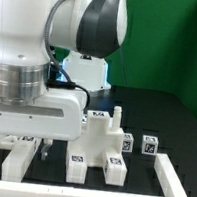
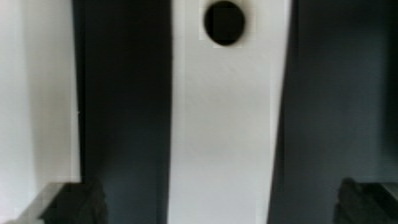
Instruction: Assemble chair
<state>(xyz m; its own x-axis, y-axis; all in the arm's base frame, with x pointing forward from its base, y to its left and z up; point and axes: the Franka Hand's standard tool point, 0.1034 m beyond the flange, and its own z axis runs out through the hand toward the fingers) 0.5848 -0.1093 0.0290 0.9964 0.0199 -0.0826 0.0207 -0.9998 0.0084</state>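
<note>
The white chair parts stand on the black table. A chunky assembled block [image 1: 103, 138] with black-and-white marker tags sits in the middle of the exterior view. In the wrist view a long white bar [image 2: 228, 120] with a dark oval hole [image 2: 224, 22] runs between my fingers. My gripper [image 2: 219, 206] is open: both dark fingertips [image 2: 71, 205] stand apart from the bar, with a dark gap on each side. In the exterior view the gripper [image 1: 25, 145] is low at the left, over a white piece [image 1: 18, 159]; its fingertips show below the hand.
A low white L-shaped wall [image 1: 166, 181] borders the table at the exterior view's right and front. Small tagged pieces [image 1: 149, 146] lie beside the block. Another white strip [image 2: 25, 100] runs alongside the bar in the wrist view.
</note>
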